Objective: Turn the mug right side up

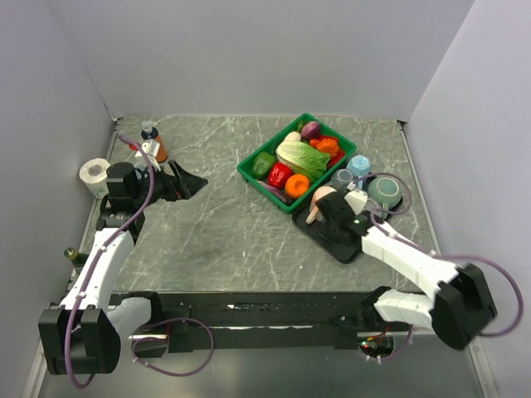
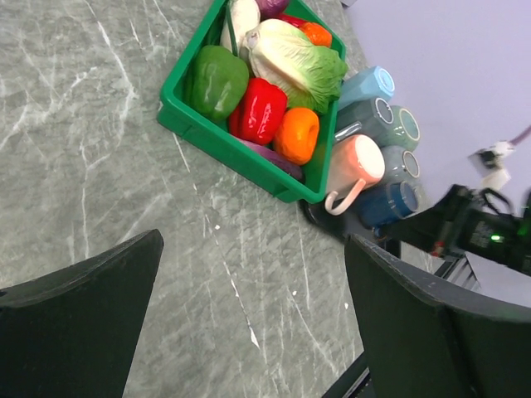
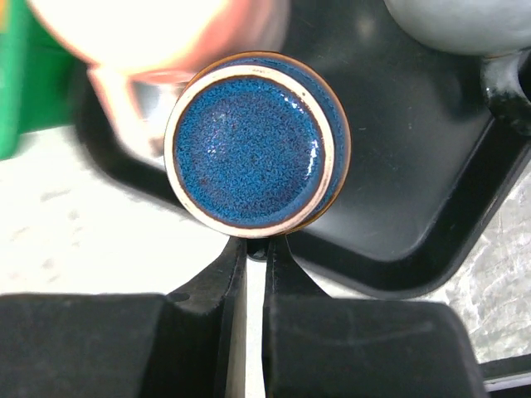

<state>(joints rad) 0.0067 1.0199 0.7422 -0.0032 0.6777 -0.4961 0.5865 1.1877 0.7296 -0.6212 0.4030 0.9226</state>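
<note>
Inverted mug at tray edge

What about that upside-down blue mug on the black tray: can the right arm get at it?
Probably yes: the right gripper sits beside the blue mug, fingers closed, seemingly on its handle, nothing between.

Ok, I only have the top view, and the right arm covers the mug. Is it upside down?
Observer: Yes. The right wrist view shows the blue mug base up on the black tray.
Operator: Is it gripped?
Observer: The right tool is at the mug's near edge, fingers almost together. Something dark sits between the tips; I cannot tell if it is the handle.
Operator: And the other arm?
Observer: The left wrist view shows the left tool wide open, with only table between its fingers.
</note>
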